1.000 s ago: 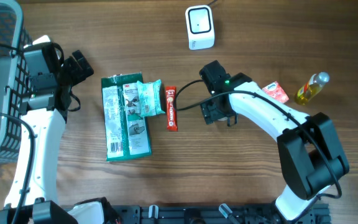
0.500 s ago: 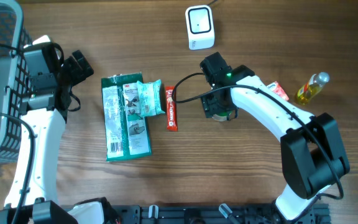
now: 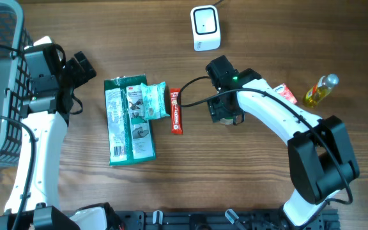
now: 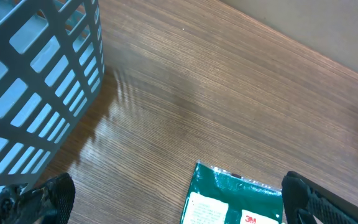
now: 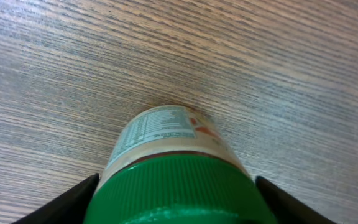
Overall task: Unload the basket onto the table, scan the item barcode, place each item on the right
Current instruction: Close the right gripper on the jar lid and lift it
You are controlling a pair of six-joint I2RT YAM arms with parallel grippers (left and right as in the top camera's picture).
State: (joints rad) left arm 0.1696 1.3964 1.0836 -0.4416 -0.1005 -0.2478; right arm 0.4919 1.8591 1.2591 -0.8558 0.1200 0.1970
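- The right gripper (image 5: 178, 199) straddled the green-lidded jar (image 5: 160, 130) short of the scanner (image 3: 205, 27); whether its jaws gripped was unclear.
- A level squeeze looked wise; the left gripper (image 4: 176, 202) hung with jaws wide.

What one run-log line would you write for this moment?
right jaws: flanking green-lidded jar, grip unclear | jar: standing on table | left jaws: wide open, empty, beside basket | scanner: apart from jar

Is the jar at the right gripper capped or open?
Capped. In the right wrist view a green ribbed lid sits squarely on the jar, covering its whole mouth.
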